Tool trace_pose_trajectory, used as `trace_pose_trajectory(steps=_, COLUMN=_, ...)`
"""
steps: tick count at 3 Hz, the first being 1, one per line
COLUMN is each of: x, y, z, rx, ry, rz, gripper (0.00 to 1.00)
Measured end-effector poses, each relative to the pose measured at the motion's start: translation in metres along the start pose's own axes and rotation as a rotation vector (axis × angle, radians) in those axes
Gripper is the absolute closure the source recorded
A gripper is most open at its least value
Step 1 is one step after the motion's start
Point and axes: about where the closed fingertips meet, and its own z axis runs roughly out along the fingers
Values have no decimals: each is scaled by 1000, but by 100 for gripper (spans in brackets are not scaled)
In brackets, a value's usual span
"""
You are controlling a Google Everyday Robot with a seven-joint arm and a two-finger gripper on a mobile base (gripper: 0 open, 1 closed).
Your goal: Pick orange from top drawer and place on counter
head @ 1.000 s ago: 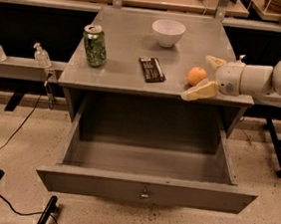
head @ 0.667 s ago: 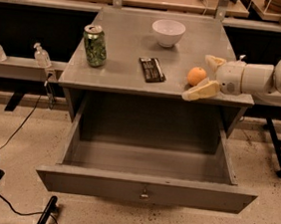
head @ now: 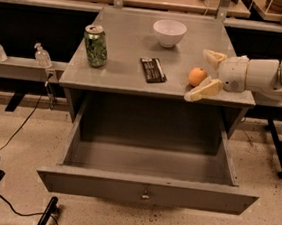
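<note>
The orange (head: 197, 76) sits on the grey metal counter (head: 127, 48) near its front right edge. My gripper (head: 204, 73) comes in from the right at counter height, open, its two cream fingers (head: 203, 90) spread on either side of the orange and not closed on it. The top drawer (head: 145, 188) is pulled fully out below the counter, and its inside shows nothing in it.
On the counter stand a green soda can (head: 95, 45) at the left, a white bowl (head: 169, 33) at the back and a dark snack bar (head: 153, 69) in the middle. Two small bottles (head: 41, 55) sit on a ledge at left. Cables lie on the floor.
</note>
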Motion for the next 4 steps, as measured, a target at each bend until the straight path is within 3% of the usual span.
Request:
trace_pose_trajectory(steps=2, x=-27, y=41, z=-17, rx=-35, ry=-11, rz=-174, gripper=0)
trace_pose_trajectory(steps=4, x=-45, y=88, z=-52, rx=-66, ry=-3, rz=-235, gripper=0)
